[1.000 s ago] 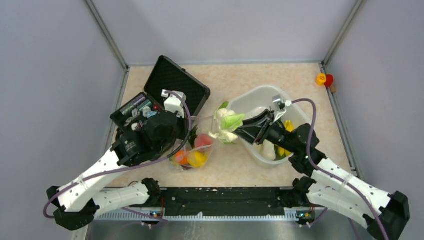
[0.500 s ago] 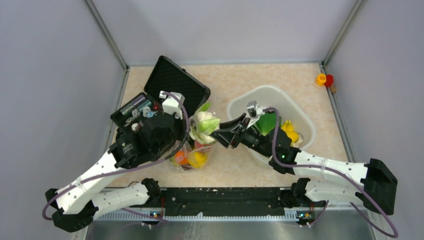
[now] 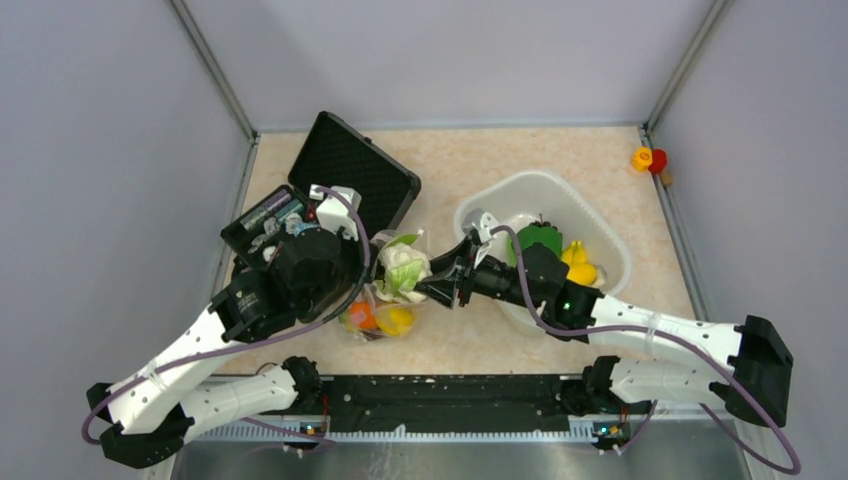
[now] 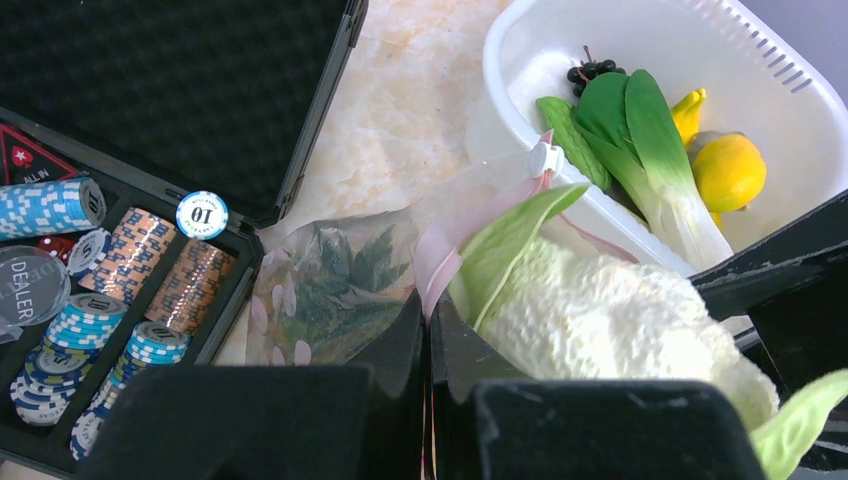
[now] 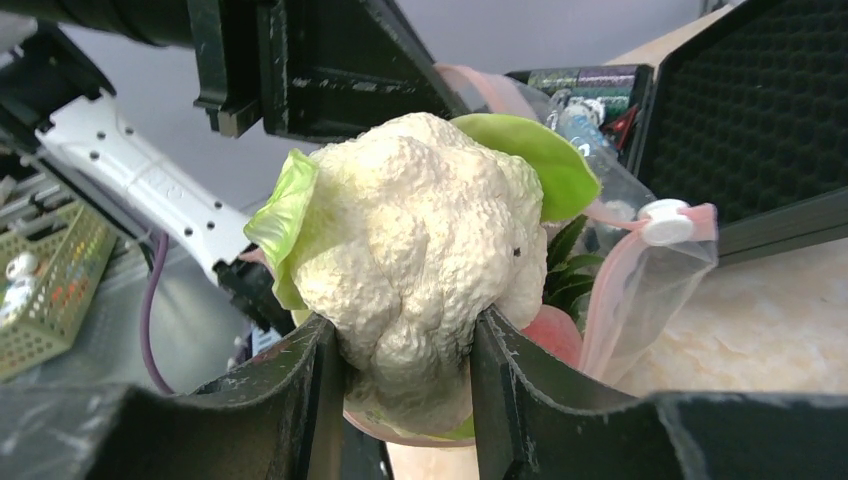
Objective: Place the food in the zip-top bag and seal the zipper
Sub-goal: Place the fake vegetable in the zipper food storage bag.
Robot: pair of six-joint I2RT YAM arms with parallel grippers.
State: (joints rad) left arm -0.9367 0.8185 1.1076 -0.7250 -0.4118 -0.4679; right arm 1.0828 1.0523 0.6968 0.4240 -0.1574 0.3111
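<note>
Beige marble-patterned table [image 3: 520, 160] fills the floor of a grey-walled booth; a black case [image 3: 352, 165] lies open at the far left, its tray packed with stacks of poker chips [image 4: 75, 330]; a white tub [image 3: 610, 240] sits right of centre; a small orange-and-red toy [image 3: 648, 158] lies well apart, near the far right corner.

Between case and tub stands the zip-top bag [image 4: 330, 290], clear and crinkly, its mouth up and open; the pink zipper [image 4: 437, 262] runs along that mouth, with a white slider [image 5: 665, 222] at one end. The left gripper [image 4: 428, 315] has its fingers pressed together on the bag's pink edge, holding that side of the mouth up.

The right gripper [image 5: 408, 335] reaches in from the tub side, its fingers clamped on either flank of the cauliflower [image 5: 425, 250]; the cauliflower, white with pale green leaves, hangs right at the bag's mouth, just beside the left gripper, with the pink strip showing on both sides of it; how far inside it sits I cannot tell.

Already in the bag lie an orange [image 3: 362, 316], a yellow mango [image 3: 397, 320], a peach [image 5: 553, 335] and dark green pineapple leaves [image 4: 345, 275]. Inside the tub lie a leafy green stalk [image 4: 640, 140], a lemon-like yellow fruit [image 4: 730, 170], a smaller yellow piece [image 4: 690, 108] and a dark berry cluster [image 4: 590, 70].
</note>
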